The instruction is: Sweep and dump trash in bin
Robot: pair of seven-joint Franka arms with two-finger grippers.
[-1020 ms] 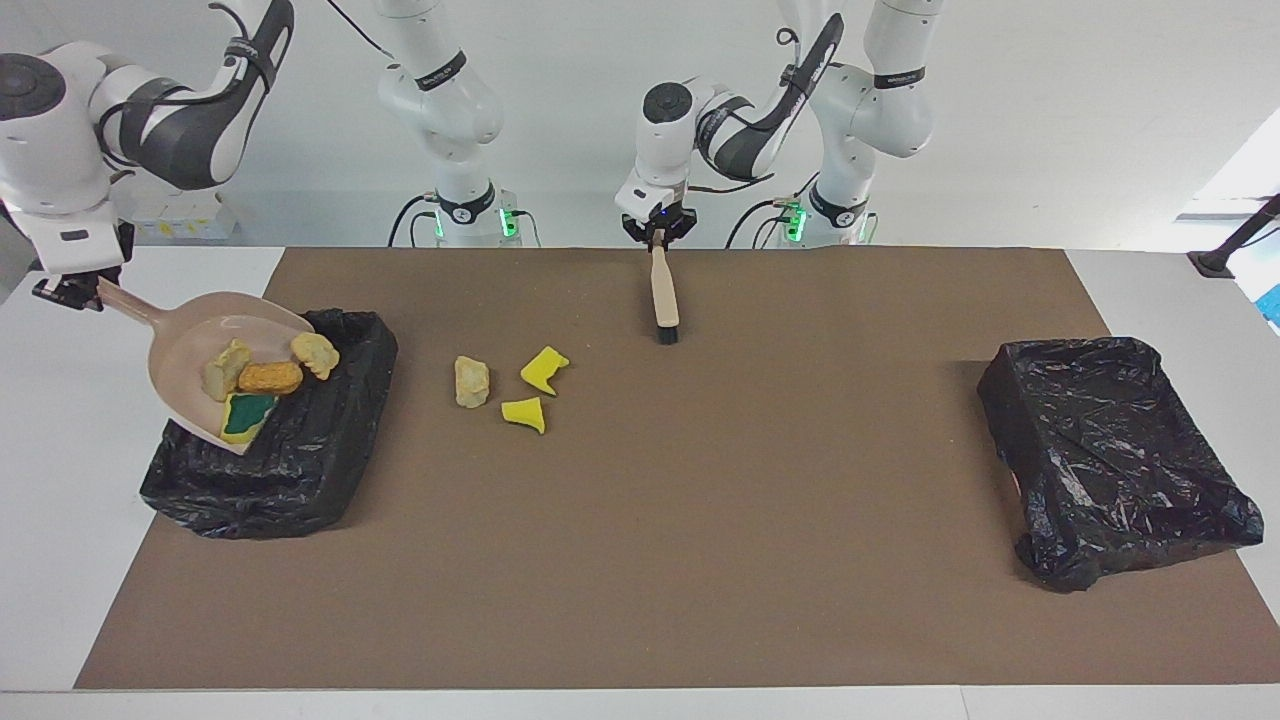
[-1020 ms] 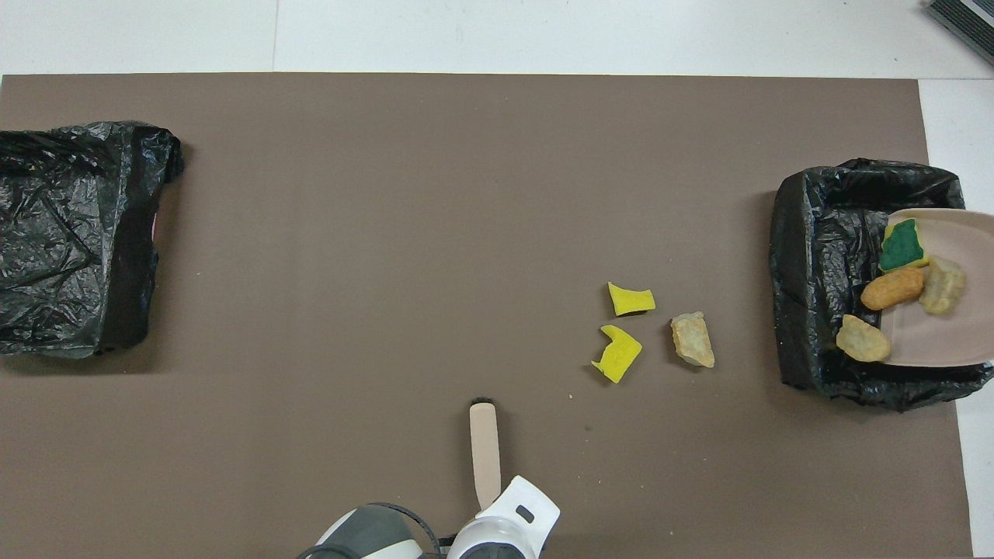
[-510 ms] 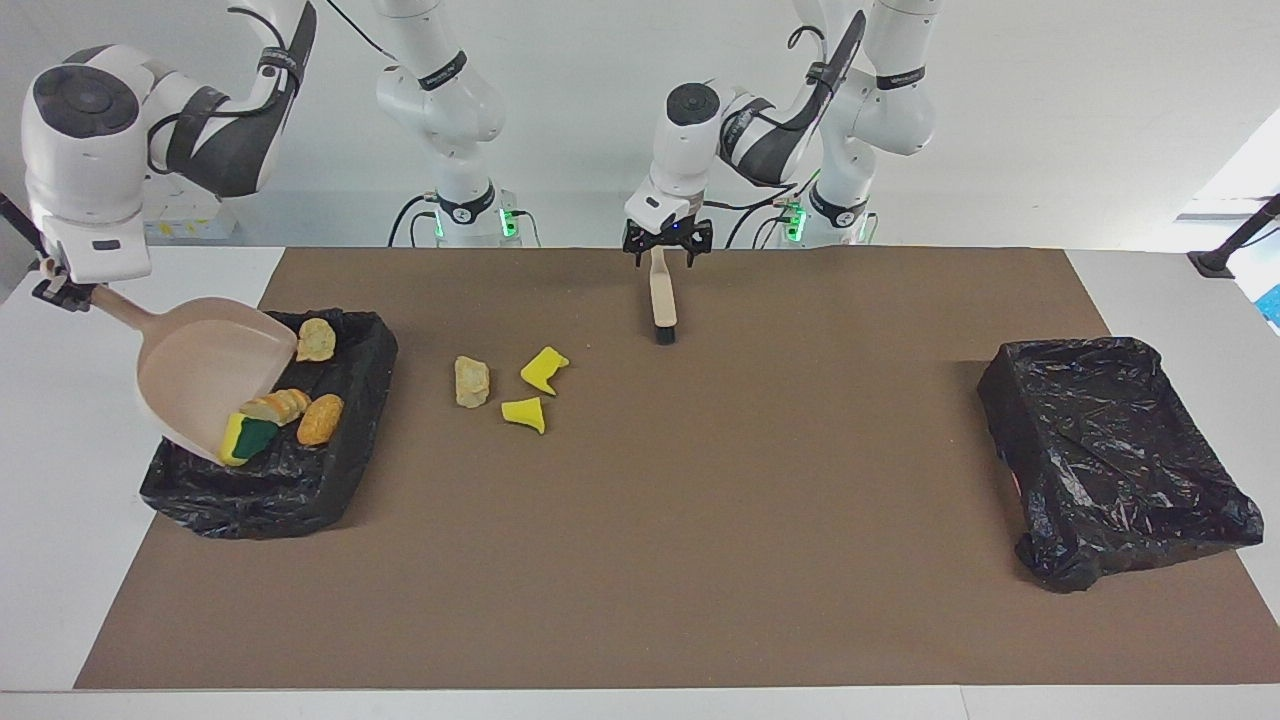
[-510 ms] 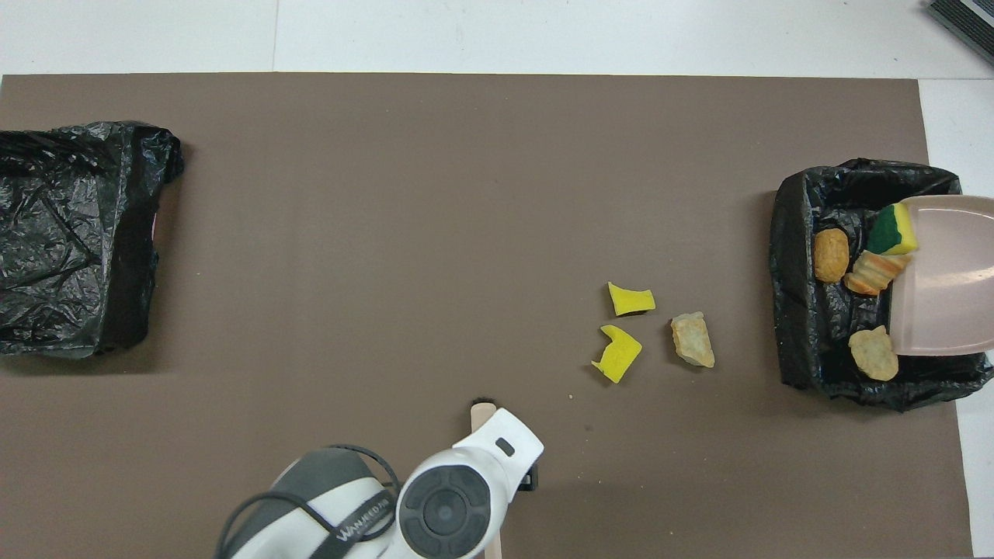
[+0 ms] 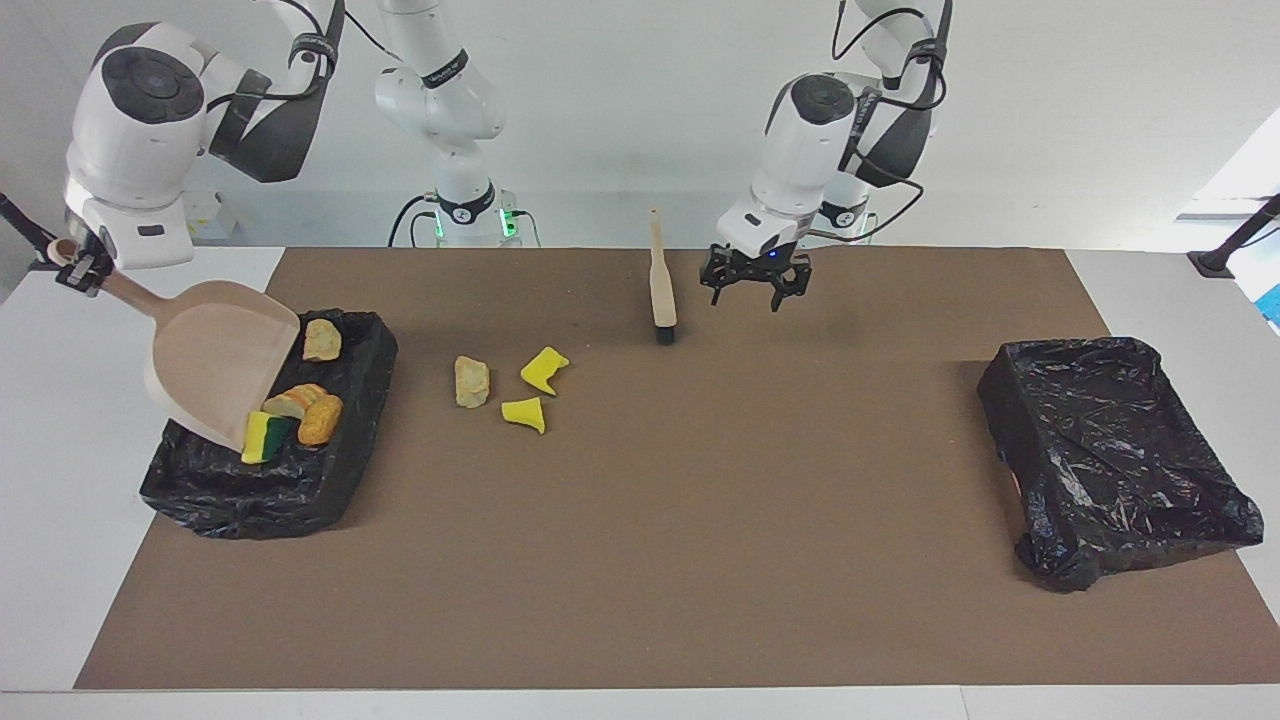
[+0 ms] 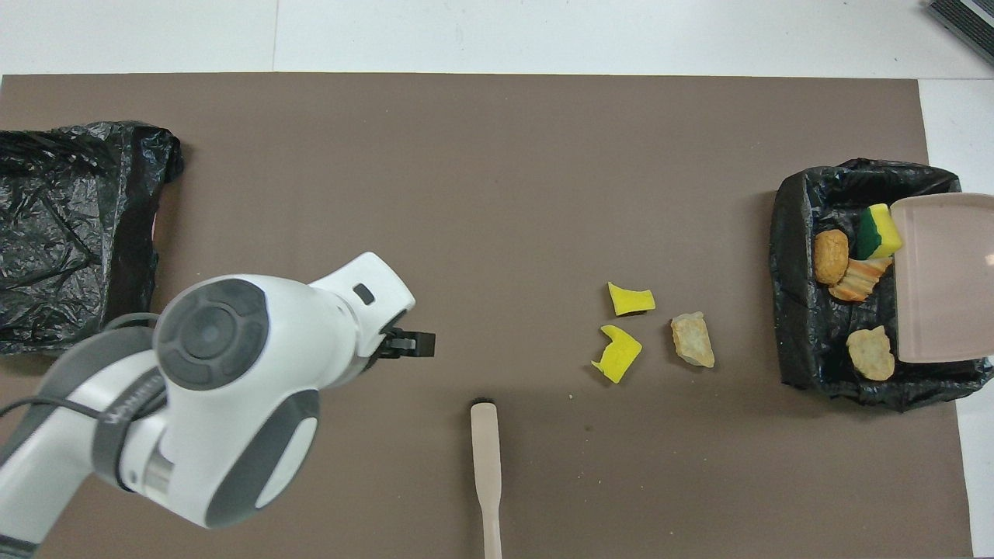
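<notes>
Four pieces of trash lie in the black-lined bin [image 5: 330, 470] at the right arm's end of the counter [image 5: 40, 480]: a yellow-and-green sponge [image 5: 265, 436], an orange-brown lump [image 5: 321, 419], a sliced bread-like piece [image 5: 291, 400] and a pale tan lump [image 5: 322, 340], the last nearer to the robots than the other three. The sponge rests against the lip of the beige dustpan [image 5: 220, 360], which is tilted steeply over the bin.

The right hand [image 5: 78, 268] is clamped on the dustpan's handle, raised over the counter's white edge beside the bin.

Three pieces of trash remain on the brown mat [image 5: 700, 520], near the bin toward the middle: a tan lump [image 5: 471, 381] and two yellow sponge pieces [image 5: 544, 369] [image 5: 525, 412], close together but apart.

The beige brush [image 5: 661, 285] lies free on the mat, nearer to the robots than the three loose pieces, bristles pointing away from the robots.

The left hand [image 5: 754, 287] hangs over the mat just beside the brush, toward the left arm's end, its fingers spread apart and holding nothing.

A second black-lined bin [image 5: 1110, 450] sits at the left arm's end of the counter.
</notes>
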